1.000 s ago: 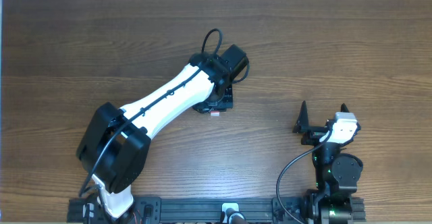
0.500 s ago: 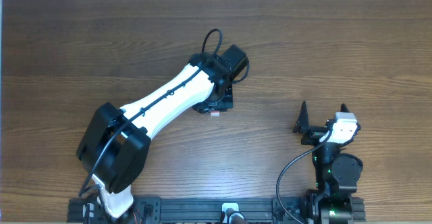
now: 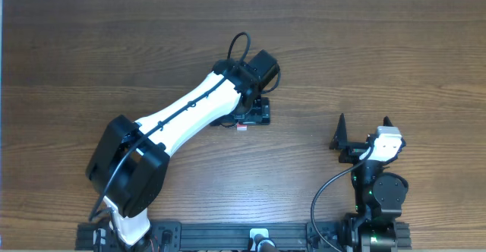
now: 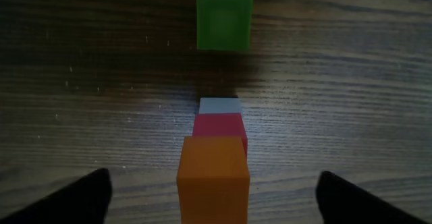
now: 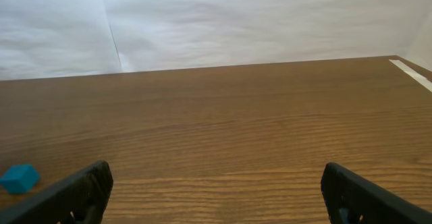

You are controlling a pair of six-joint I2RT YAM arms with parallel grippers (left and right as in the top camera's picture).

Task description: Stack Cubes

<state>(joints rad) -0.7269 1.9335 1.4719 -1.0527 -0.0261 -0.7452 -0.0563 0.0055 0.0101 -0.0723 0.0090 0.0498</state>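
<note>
My left gripper [image 4: 212, 187] stands released, jaws wide of the orange cube [image 4: 212, 173] topping the red cube [image 4: 220, 125]; lift straight up, touching neither side; the green cube [image 4: 225, 20] lies apart on the tabletop [image 4: 351, 102].

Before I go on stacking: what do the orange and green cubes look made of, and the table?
Orange cube: painted wood or matte plastic, I cannot tell which; flat even colour, no gloss, crisp edges.
Green cube: same look; matte, uniform colour, no grain showing.
Table: wood or wood-look laminate; dark brown grain lines run across it, with a faint sheen where the light falls.
</note>
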